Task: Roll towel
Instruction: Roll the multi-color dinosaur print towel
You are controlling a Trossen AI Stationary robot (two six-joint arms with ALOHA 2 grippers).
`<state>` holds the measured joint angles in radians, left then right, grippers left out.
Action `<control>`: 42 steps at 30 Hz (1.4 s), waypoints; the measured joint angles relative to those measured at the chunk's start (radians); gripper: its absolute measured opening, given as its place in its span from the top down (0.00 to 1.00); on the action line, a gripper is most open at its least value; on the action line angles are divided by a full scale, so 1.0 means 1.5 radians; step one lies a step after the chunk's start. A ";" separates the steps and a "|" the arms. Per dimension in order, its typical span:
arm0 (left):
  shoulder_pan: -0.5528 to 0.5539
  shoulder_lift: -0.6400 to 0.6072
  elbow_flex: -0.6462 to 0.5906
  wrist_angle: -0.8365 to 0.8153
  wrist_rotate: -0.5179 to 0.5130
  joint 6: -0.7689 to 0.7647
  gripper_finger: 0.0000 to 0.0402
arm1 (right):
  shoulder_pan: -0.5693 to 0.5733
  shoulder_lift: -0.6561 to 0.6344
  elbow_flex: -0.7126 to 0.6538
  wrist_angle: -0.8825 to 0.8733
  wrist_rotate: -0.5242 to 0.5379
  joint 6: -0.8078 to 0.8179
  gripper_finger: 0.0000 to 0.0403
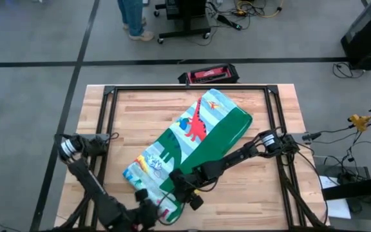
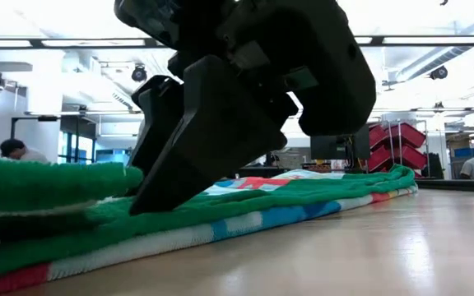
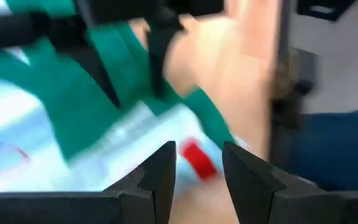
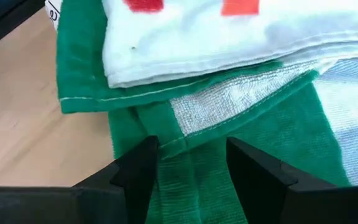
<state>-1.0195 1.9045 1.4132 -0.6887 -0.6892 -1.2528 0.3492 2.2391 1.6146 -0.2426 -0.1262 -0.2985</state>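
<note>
The towel (image 1: 189, 142) lies folded, diagonal mid-table; both grippers sit at its near-edge end, right gripper (image 4: 188, 165) and left gripper (image 3: 197, 168) with fingers spread, nothing pinched; rolling seems unstarted; next, grip that end.

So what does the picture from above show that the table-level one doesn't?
Only the view from above shows the whole folded green-bordered dinosaur towel lying slantwise on the wooden table, with a red dinosaur print, both dark arms, and a flat red and black case beyond the table's far edge. Only the table-level view shows the towel's stacked layers edge-on. Both show the right gripper at the towel's near end.
</note>
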 joint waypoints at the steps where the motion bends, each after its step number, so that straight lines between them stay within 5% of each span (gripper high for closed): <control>1: -0.012 0.007 0.000 0.000 0.000 -0.029 0.71 | 0.000 -0.001 0.000 -0.003 0.006 0.000 0.56; 8: -0.049 0.090 -0.001 0.008 0.007 -0.153 0.71 | 0.002 -0.032 0.000 0.009 0.028 -0.005 0.56; 42: -0.016 0.140 -0.028 0.022 -0.085 -0.103 0.71 | 0.009 0.084 0.002 0.203 -0.100 0.080 0.56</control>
<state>-1.0439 2.1139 1.3709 -0.6554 -0.8171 -1.4080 0.3634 2.3657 1.6183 0.0616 -0.2768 -0.1778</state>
